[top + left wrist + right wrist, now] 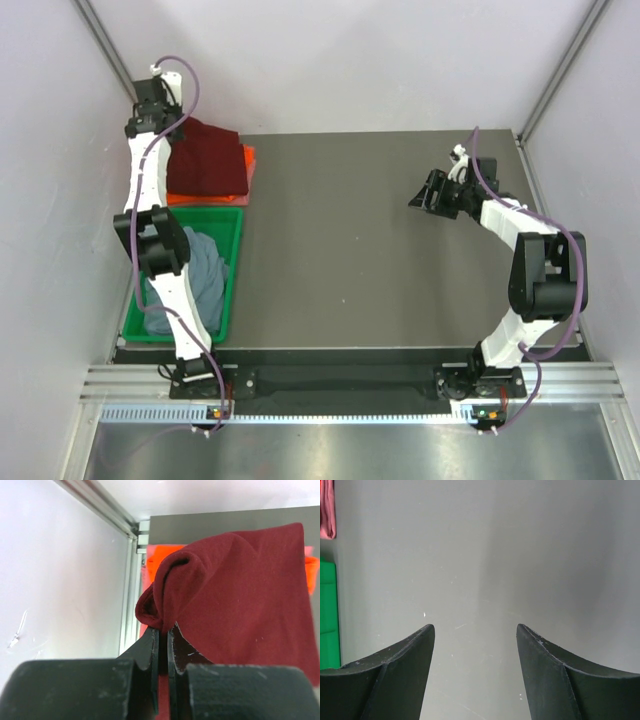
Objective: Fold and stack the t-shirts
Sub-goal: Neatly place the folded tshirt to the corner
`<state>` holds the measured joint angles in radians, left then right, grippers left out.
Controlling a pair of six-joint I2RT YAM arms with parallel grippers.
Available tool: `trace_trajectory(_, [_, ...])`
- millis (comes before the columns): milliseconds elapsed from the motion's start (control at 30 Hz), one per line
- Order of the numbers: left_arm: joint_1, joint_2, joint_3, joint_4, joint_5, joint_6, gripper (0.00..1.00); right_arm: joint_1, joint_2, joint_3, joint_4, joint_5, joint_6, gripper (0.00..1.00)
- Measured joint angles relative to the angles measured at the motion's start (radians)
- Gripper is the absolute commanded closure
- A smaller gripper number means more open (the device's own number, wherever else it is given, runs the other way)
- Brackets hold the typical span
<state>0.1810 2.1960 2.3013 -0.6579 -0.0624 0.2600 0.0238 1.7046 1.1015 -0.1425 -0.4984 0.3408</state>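
Clamping bunched corner of soft maroon t-shirt (240,595) in left gripper (162,630), over flat orange t-shirt (247,158), far-left of table (380,240). Crumpled in green plastic tray (237,245): grey-blue t-shirt (203,272). Spread apart, holding nothing: right gripper (475,635).

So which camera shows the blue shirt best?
The top camera. Only there does the grey-blue shirt show, crumpled in the green tray, partly hidden by the left arm. The left wrist view shows none of it; the right wrist view catches only the tray's edge.
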Motion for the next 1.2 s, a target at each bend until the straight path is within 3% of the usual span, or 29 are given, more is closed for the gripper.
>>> trace_trajectory(167, [-0.002, 0.066, -0.029, 0.100, -0.053, 0.002, 0.96, 0.000, 0.000, 0.000, 0.001, 0.003, 0.000, 0.33])
trace_trajectory(233, [-0.005, 0.105, -0.030, 0.138, -0.070, 0.002, 0.90, 0.000, 0.000, 0.000, 0.001, 0.005, 0.000, 0.33])
trace_trajectory(267, [-0.005, 0.122, -0.031, 0.152, -0.076, 0.001, 0.82, 0.000, 0.000, 0.000, 0.001, 0.006, 0.000, 0.33])
trace_trajectory(300, [-0.005, 0.139, -0.031, 0.168, -0.086, -0.001, 0.64, 0.000, 0.000, 0.000, 0.001, 0.008, 0.000, 0.33])
trace_trajectory(333, [-0.005, 0.156, -0.032, 0.182, -0.092, 0.000, 0.51, 0.000, 0.002, 0.000, 0.001, 0.009, 0.000, 0.33])
trace_trajectory(400, [-0.005, 0.183, -0.032, 0.212, -0.104, -0.018, 0.36, 0.000, 0.009, 0.010, 0.000, 0.012, 0.000, 0.32])
trace_trajectory(433, [-0.005, 0.192, -0.032, 0.220, -0.111, -0.023, 0.34, 0.000, 0.014, 0.017, 0.001, 0.015, 0.000, 0.32])
trace_trajectory(833, [-0.080, 0.206, -0.040, 0.217, -0.231, -0.138, 0.25, 0.000, 0.027, 0.032, -0.001, 0.029, 0.000, 0.32])
trace_trajectory(1033, [-0.153, 0.204, -0.041, 0.157, -0.361, -0.199, 0.23, 0.000, 0.023, 0.032, -0.010, 0.034, -0.002, 0.32])
trace_trajectory(1200, [-0.150, 0.198, -0.043, 0.139, -0.510, -0.225, 0.23, 0.000, 0.003, 0.032, -0.024, 0.035, -0.008, 0.31])
